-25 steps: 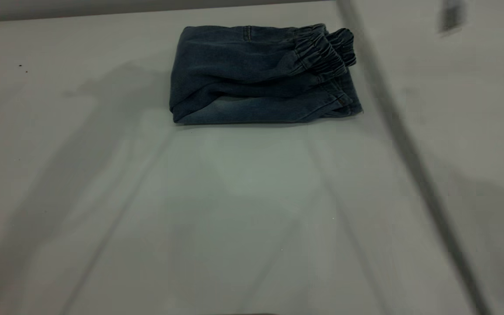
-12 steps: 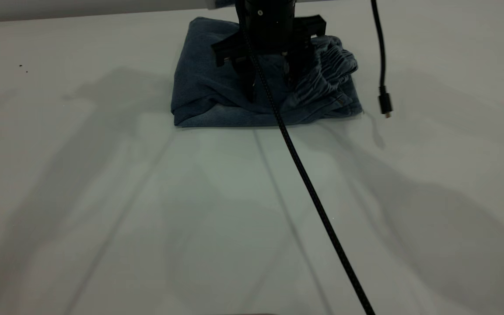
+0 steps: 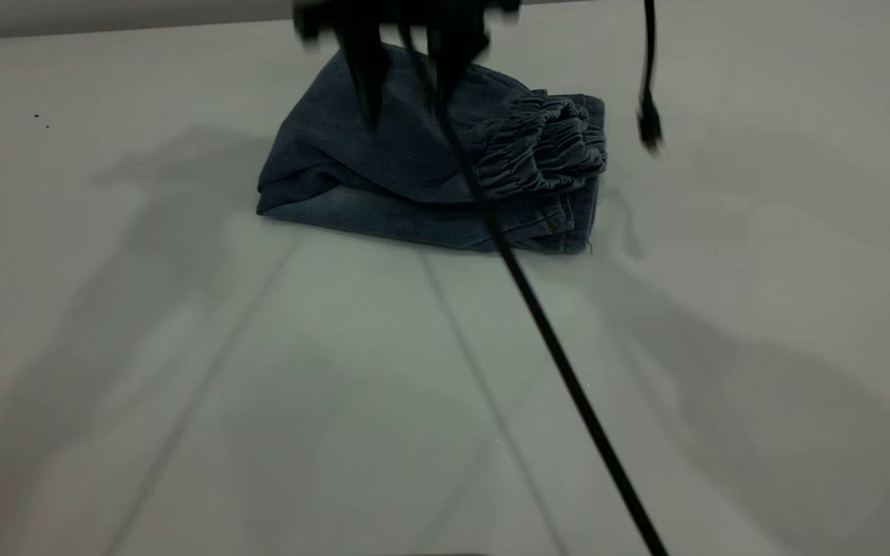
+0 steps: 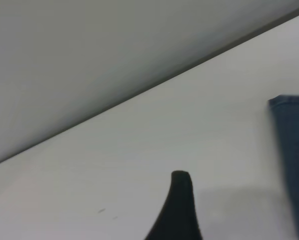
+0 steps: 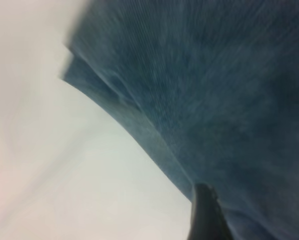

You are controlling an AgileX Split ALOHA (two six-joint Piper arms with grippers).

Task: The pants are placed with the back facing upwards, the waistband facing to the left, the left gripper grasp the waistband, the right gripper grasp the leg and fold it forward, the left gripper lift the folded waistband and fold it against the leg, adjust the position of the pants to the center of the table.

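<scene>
Folded blue denim pants (image 3: 429, 181) lie on a pale bench (image 3: 182, 371), toward its far side, with the gathered elastic waistband (image 3: 545, 147) on the right of the bundle. The right gripper (image 3: 406, 85) hangs above the pants, its two dark fingers (image 3: 364, 77) spread apart and holding nothing. A black cable (image 3: 553, 355) trails across the bench. The left gripper's single visible finger (image 4: 179, 210) is over bare bench beside the pants; its spread cannot be told.
</scene>
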